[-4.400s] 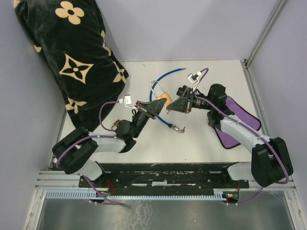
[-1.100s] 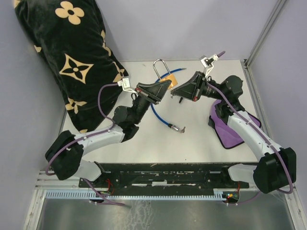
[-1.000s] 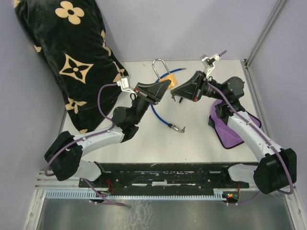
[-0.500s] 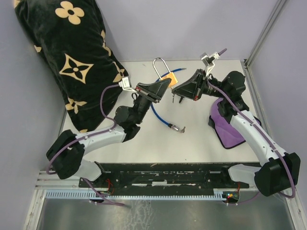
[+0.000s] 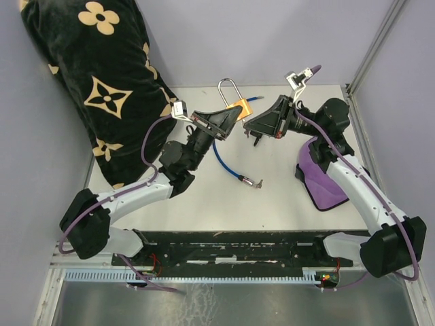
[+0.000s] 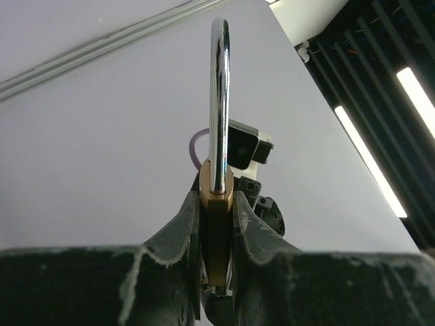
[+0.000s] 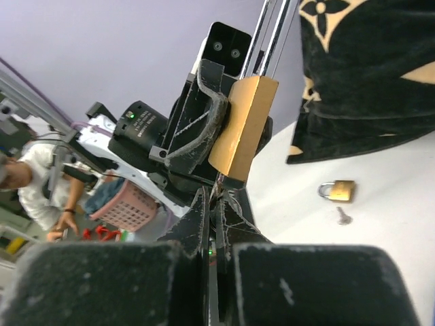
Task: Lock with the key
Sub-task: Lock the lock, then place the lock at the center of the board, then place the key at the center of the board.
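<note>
1. Left claw (image 5: 231,117) pinched the brass padlock (image 7: 243,129) by its body, shackle upright, above the worktop (image 5: 272,197);
2. Right claw (image 5: 250,125), pressed together on the key (image 7: 216,195), sat at the padlock's underside.

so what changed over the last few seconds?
Both arms rose together. The left gripper carried the padlock upward. The right gripper followed, its tips staying near the lock body. The left stays clamped on the padlock and the right stays shut. The blue cable, purple cloth and pillow haven't moved.
</note>
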